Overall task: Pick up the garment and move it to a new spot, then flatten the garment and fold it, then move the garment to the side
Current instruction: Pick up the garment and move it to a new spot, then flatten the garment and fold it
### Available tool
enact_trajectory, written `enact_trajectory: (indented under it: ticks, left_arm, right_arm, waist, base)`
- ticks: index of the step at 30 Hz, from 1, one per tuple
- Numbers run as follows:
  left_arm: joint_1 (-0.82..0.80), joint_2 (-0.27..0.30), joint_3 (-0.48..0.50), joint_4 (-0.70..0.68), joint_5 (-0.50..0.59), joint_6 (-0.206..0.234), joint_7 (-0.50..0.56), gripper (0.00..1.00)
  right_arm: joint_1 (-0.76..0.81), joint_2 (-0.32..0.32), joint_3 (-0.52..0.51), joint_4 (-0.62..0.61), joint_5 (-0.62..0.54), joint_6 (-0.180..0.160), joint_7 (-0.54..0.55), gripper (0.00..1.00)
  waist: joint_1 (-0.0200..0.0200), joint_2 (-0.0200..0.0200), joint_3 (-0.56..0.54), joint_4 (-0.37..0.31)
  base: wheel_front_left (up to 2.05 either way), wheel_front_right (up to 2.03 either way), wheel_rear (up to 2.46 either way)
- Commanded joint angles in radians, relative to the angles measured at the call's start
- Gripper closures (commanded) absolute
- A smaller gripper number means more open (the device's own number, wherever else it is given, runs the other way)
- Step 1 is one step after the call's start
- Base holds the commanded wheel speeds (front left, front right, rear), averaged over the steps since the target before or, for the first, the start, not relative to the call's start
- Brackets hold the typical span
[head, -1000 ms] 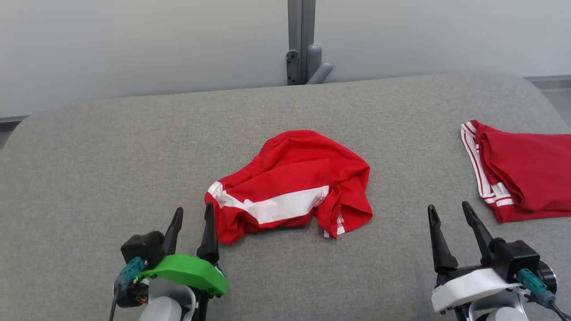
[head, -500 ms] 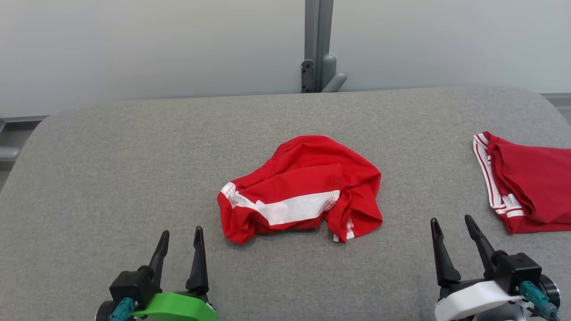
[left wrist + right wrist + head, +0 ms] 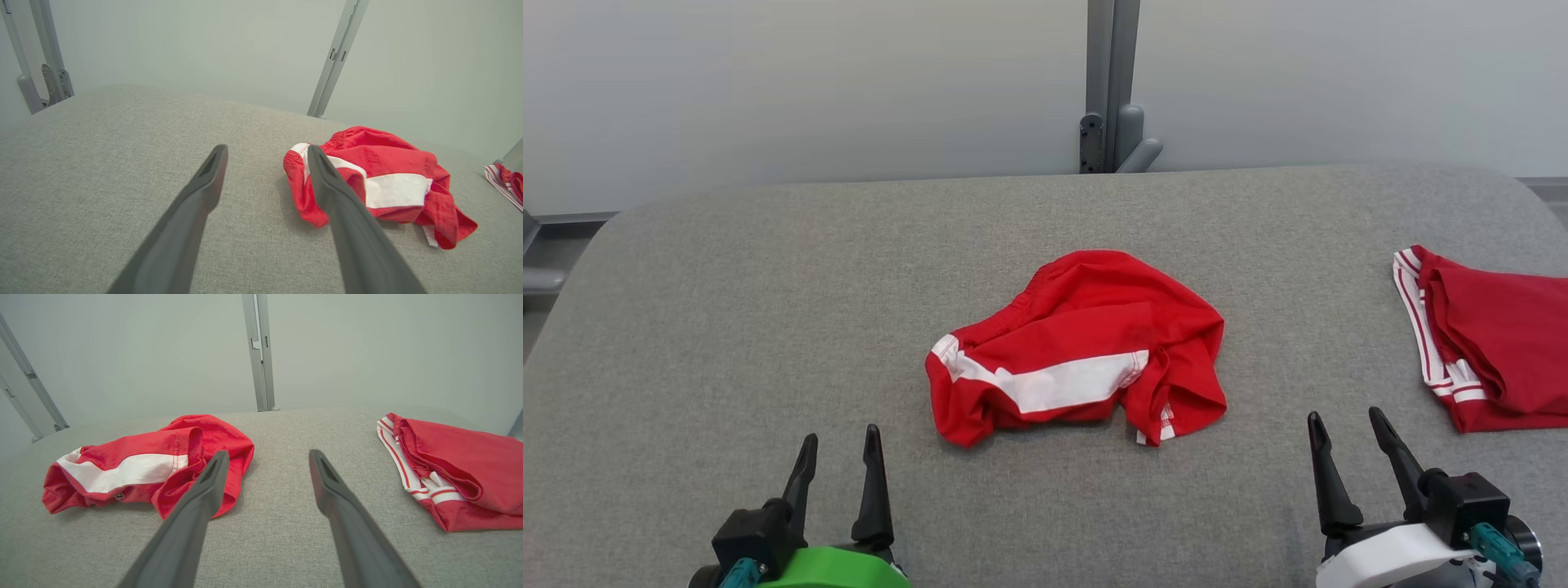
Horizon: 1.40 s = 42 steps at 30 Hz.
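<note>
Grey woven fabric covers the padded table (image 3: 727, 327) on which everything lies. At the near left, the left gripper (image 3: 840, 433) hovers with its two dark fingers parted by a moderate gap and nothing between them. A second ago one of those fingers stood right against the near-left corner of the shorts; since then the arm has drawn back towards the robot, and bare cloth now separates it from them. The camera has also shifted a little, so not all of that change is the arm's. The red shorts (image 3: 1086, 343), with a broad white band, lie crumpled in the middle of the table, their heap unchanged in shape over that second. To their right, the right gripper (image 3: 1343, 412) is likewise spread and empty, well apart from them. At the far right edge lies a second pair of red shorts (image 3: 1494, 343), neatly folded. The retreat suggests the shorts have been let go at their new spot; flattening looks to be the next job.
</note>
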Motion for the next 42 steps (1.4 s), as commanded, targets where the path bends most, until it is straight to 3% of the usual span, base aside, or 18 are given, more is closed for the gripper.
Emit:
enact_trajectory:
  ticks: [1, 14, 22, 31, 42]
  left_arm:
    - [0.014, 0.002, 0.003, -0.001, 0.011, 0.004, -0.003, 0.00]
    - [0.003, 0.002, -0.004, 0.014, 0.011, 0.004, -0.003, 0.00]
    - [-0.014, 0.002, -0.020, 0.013, 0.006, 0.004, -0.003, 0.00]
    - [-0.055, 0.002, -0.049, 0.010, -0.010, 0.009, -0.003, 0.00]
    - [-0.089, 0.002, -0.071, 0.011, -0.021, 0.012, -0.003, 0.00]
  right_arm:
    - [-0.002, -0.002, 0.000, 0.004, 0.001, -0.001, -0.006, 0.00]
    - [-0.021, -0.002, 0.011, 0.012, -0.006, -0.001, -0.008, 0.00]
    - [-0.115, -0.002, 0.061, 0.052, -0.010, -0.001, 0.043, 0.00]
    - [-0.331, -0.002, 0.128, 0.265, 0.096, -0.001, 0.126, 0.00]
    - [-0.523, -0.003, 0.156, 0.540, 0.135, -0.001, 0.122, 0.00]
  waist:
    - [0.0000, 0.0000, 0.001, 0.001]
    - [0.0000, 0.0000, 0.008, 0.014]
    - [0.0000, 0.0000, 0.029, 0.044]
    - [0.0000, 0.0000, 0.102, 0.130]
    - [0.0000, 0.0000, 0.160, 0.217]
  base:
    - [0.00, 0.00, 0.00]
    - [0.00, 0.00, 0.00]
    - [0.00, 0.00, 0.00]
    - [0.00, 0.00, 0.00]
    - [0.00, 0.00, 0.00]
